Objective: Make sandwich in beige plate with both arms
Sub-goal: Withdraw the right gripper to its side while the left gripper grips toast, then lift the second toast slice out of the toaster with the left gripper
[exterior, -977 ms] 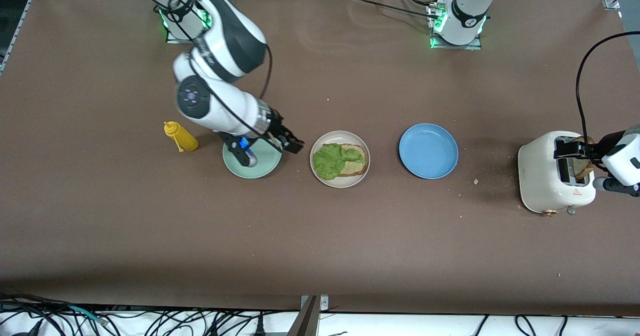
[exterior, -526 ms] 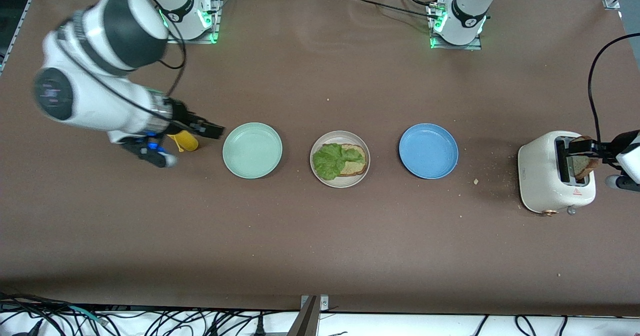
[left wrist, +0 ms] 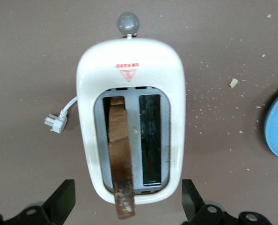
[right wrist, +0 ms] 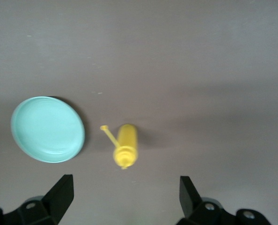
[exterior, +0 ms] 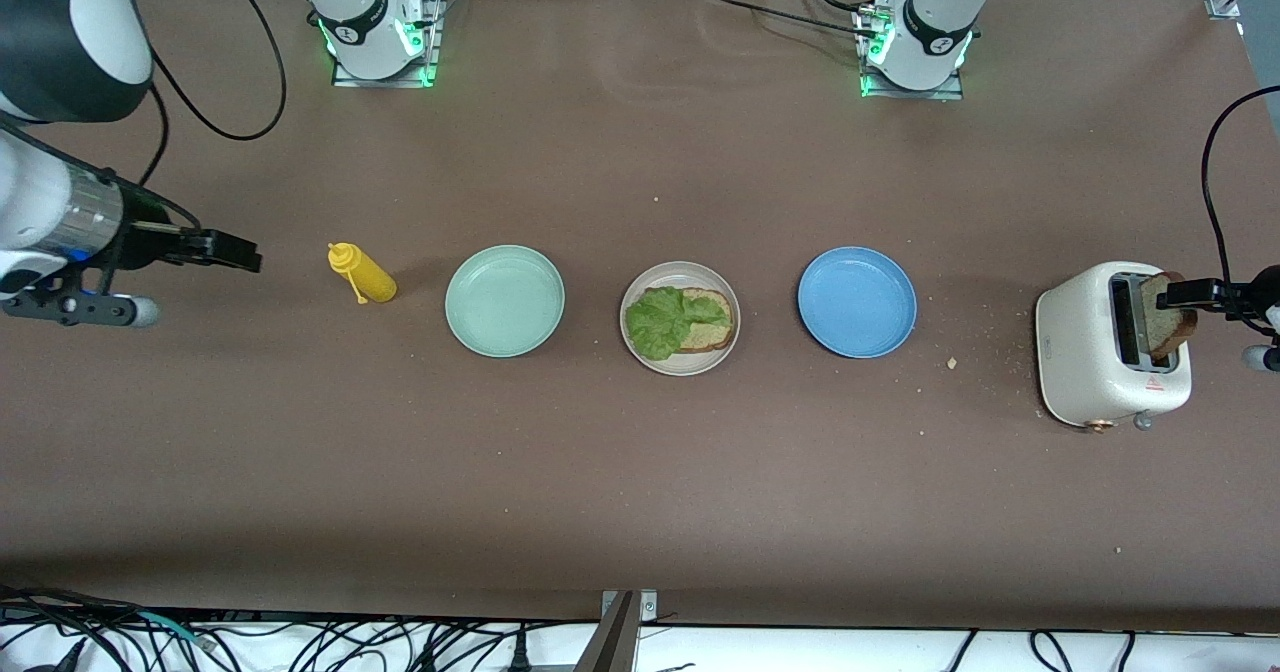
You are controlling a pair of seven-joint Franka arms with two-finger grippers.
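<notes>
The beige plate point(exterior: 681, 269) sits mid-table and holds one brown toast slice point(exterior: 714, 324) with a green lettuce leaf point(exterior: 658, 322) lying on it. A second toast slice point(exterior: 1168, 318) stands in a slot of the white toaster point(exterior: 1090, 352) at the left arm's end of the table. My left gripper point(exterior: 1180, 294) is over the toaster, open and empty. In the left wrist view point(left wrist: 125, 208) the slice point(left wrist: 120, 150) sticks up between the wide-apart fingers, untouched. My right gripper point(exterior: 235, 252) is open and empty over bare table at the right arm's end, beside the yellow bottle.
A mint green plate point(exterior: 505, 301) and a yellow squeeze bottle point(exterior: 365, 274) lie toward the right arm's end; both show in the right wrist view, the plate point(right wrist: 47, 129) and the bottle point(right wrist: 125, 145). A blue plate point(exterior: 857, 302) lies between the beige plate and the toaster. Crumbs point(exterior: 952, 363) lie near the toaster.
My right arm has swung away from the mint green plate, past the yellow bottle, toward its end of the table. My left gripper has drawn back slightly over the toaster.
</notes>
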